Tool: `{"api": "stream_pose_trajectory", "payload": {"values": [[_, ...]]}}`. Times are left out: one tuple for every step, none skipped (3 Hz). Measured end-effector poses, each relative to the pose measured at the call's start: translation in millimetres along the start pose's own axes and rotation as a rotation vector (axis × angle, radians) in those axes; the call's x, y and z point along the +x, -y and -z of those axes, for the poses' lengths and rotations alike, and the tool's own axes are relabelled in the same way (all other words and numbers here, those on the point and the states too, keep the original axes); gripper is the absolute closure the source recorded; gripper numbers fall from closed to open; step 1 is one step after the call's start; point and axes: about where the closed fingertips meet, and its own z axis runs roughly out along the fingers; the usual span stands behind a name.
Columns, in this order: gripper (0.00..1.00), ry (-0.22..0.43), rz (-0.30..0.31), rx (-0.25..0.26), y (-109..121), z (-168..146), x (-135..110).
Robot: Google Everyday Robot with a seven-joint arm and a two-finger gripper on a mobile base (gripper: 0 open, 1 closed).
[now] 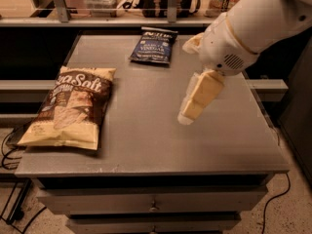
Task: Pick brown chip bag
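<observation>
My gripper [188, 114] hangs over table [146, 140], mid-right, tip angled down-left. Nothing visibly held. Parted wide. Brown chip bag [73, 108] lies flat along table's left edge, well apart from me, pale lower end near front corner. Judge it light, air-puffed, slick film, brittle contents. Best hold: crimped end seam or bunched side edge, gentle squeeze. Blue chip bag [153, 45] sits far back. My arm [253, 28] covers table's right rear; anything there unseen.
</observation>
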Motion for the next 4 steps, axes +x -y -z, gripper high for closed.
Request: {"api": "stream_pose_trajectory", "payload": {"values": [[0.00,0.101,0.065,-0.047,3.1,-32.9,-46.4],[0.00,0.189,0.127,-0.100,6.0,-63.0,-92.3],[0.00,0.231,0.191,-0.217,-8.1,-131.9,-149.5],[0.00,0.231,0.193,-0.224,-9.7,-135.7,-152.7]]}}
